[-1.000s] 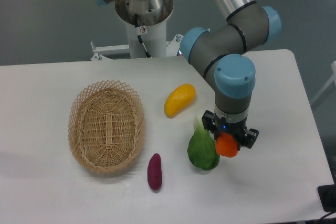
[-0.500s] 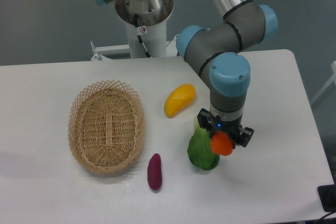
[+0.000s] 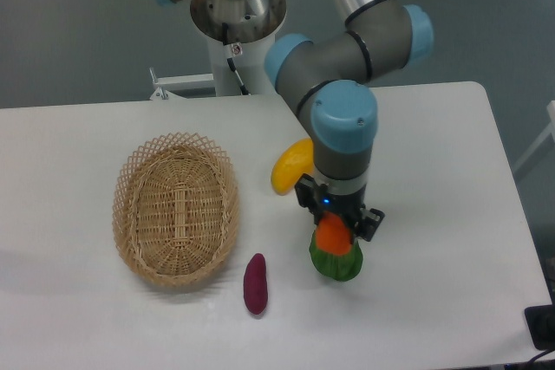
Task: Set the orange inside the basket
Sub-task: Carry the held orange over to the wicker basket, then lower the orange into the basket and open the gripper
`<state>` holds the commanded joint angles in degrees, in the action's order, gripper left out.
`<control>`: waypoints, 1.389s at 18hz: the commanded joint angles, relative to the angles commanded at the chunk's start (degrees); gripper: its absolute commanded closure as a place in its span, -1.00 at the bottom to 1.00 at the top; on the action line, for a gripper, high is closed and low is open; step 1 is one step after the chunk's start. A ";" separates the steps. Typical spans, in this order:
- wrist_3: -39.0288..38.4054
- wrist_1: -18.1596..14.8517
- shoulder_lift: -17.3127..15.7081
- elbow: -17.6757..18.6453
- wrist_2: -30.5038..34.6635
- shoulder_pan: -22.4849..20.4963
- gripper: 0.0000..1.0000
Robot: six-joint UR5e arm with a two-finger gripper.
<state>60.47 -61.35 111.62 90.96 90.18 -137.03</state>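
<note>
1. The gripper (image 3: 334,230) points down, and its jaws are pinching the orange (image 3: 332,235) between them.
2. The orange is up in the air, right over the green vegetable (image 3: 336,261) and hiding its top.
3. The basket (image 3: 176,208) sits on the white table (image 3: 451,214), well away from the orange, at 9 o'clock from it.
4. A yellow fruit (image 3: 290,166) lies at 11 o'clock from the orange, partly behind the arm.
5. A small purple vegetable (image 3: 255,282) lies just beside the basket, at 4 o'clock from it.
</note>
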 joint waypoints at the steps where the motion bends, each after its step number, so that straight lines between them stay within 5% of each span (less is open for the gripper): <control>1: -0.26 0.00 -0.26 0.44 0.00 0.70 -0.13; 10: -6.32 6.06 -2.37 6.76 0.26 8.87 -0.14; 14: -10.62 6.50 -2.20 7.03 0.79 14.94 -0.14; 20: -11.16 7.38 -0.44 7.74 1.05 17.84 -0.16; 25: -11.25 8.52 0.00 8.09 1.05 18.20 -0.56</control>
<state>49.22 -52.82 111.62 99.05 91.23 -118.83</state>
